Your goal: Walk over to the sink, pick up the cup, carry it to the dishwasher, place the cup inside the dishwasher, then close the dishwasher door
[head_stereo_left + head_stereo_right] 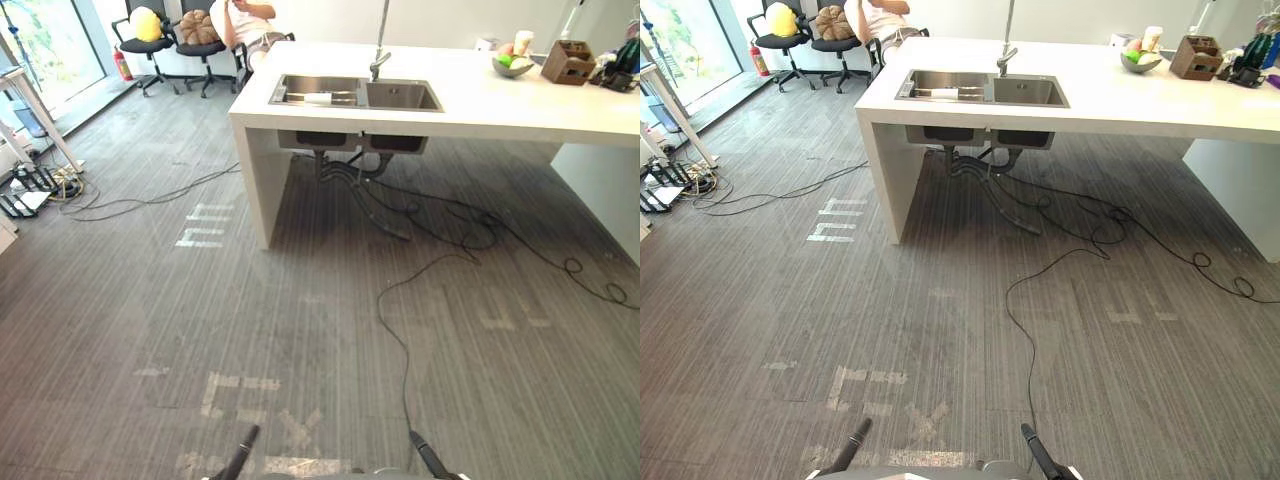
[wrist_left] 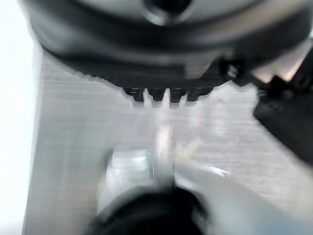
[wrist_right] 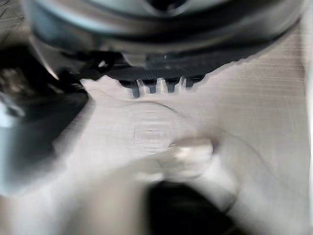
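A steel double sink (image 1: 355,93) is set into a white island counter (image 1: 480,100) across the room, with a tall tap (image 1: 380,55) behind it. A pale object (image 1: 316,97) lies in the sink's left basin; I cannot tell whether it is the cup. My left hand (image 2: 161,73) hangs low over the grey floor, and so does my right hand (image 3: 161,68). Both are far from the counter, and nothing is visible in either.
Black cables (image 1: 400,300) trail over the floor from under the sink towards me. Office chairs (image 1: 150,45) and a seated person (image 1: 245,20) are at the back left. A fruit bowl (image 1: 512,62) and a wooden box (image 1: 567,62) stand on the counter. White tape marks (image 1: 240,390) are on the floor.
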### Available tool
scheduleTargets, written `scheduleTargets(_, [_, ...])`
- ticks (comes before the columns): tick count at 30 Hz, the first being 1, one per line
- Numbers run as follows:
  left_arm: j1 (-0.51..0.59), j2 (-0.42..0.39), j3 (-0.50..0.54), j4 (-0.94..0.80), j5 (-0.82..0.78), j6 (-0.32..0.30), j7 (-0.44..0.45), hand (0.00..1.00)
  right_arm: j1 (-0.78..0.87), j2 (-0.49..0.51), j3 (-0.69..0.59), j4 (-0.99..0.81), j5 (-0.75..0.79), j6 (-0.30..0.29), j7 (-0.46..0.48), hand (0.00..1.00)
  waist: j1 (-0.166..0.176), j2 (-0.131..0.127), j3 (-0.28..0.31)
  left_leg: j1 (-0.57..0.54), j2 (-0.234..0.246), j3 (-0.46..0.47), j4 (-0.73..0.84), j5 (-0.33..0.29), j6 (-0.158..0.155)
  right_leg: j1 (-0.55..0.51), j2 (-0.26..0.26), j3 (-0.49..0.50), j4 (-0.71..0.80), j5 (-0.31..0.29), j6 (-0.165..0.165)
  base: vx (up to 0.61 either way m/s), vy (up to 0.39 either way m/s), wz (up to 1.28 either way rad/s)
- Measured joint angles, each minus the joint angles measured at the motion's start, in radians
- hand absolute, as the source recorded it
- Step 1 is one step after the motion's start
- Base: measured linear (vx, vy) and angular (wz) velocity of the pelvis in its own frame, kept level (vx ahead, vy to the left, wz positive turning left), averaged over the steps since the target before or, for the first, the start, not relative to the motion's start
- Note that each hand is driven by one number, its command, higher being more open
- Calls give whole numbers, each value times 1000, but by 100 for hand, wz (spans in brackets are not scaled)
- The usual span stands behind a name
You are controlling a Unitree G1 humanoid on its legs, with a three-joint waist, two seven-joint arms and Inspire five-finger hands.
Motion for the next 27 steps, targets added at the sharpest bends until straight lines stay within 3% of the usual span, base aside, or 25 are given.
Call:
scheduleTargets(2, [11, -11, 10, 6, -53, 29, -48, 100, 2, 7, -46, 14, 72, 22, 10, 100, -5, 17, -2, 19, 0, 19, -56, 25, -7, 20, 2, -1, -61, 29, 6, 74, 17, 0])
scheduleTargets(4, [-7, -23, 44, 8, -59, -3, -44, 100, -4, 8, -57, 14, 71, 7, 8, 100, -4, 21, 24, 40, -3, 25, -102, 52, -4, 53, 3, -19, -131, 76, 9, 78, 30, 0])
scheduleTargets(7, [-29, -21, 43, -10, -66, -22, -32, 100, -12, 9, -48, -17, 67, -20, -15, 100, -8, 28, 36, 75, -6, 27, -135, 62, -16, 106, 6, -30, -195, 102, 16, 82, 9, 0])
scheduleTargets(11, [-30, 13, -8, -95, -69, 13, -28, 100, -32, 6, 19, -145, 69, -21, -37, 100, -11, 28, 38, 74, -8, 14, -159, 71, -28, 115, 6, -60, -228, 110, 24, 51, -16, 11])
scheduleTargets(14, [-32, 12, -14, -150, -70, -4, -5, 100, -98, 24, 40, -205, 95, -23, -51, 100, -6, 27, 42, 71, -13, -9, -176, 85, -29, 116, 3, -111, -233, 111, 26, 5, -25, 26])
scheduleTargets(18, [-33, -17, -22, -277, -115, -36, 25, 100, -142, 47, 64, -267, 180, -52, -47, 100, 19, 25, 45, 75, -20, -42, -183, 94, -34, 135, -4, -166, -234, 101, 41, -20, -8, 36])
scheduleTargets(23, [-39, -90, -46, -354, -153, -46, -9, 100, -133, 65, 62, -268, 211, -67, -22, 100, 18, 25, 46, 85, -31, -55, -201, 105, -36, 151, -17, -196, -232, 93, 53, -23, 20, 20])
scheduleTargets(27, [-50, -118, -81, -347, 3, -72, 27, 100, -96, 70, 54, -257, 189, -69, -21, 100, 15, 26, 67, 123, -33, -39, -211, 104, -36, 180, -22, -192, -221, 84, 61, -33, 18, -5])
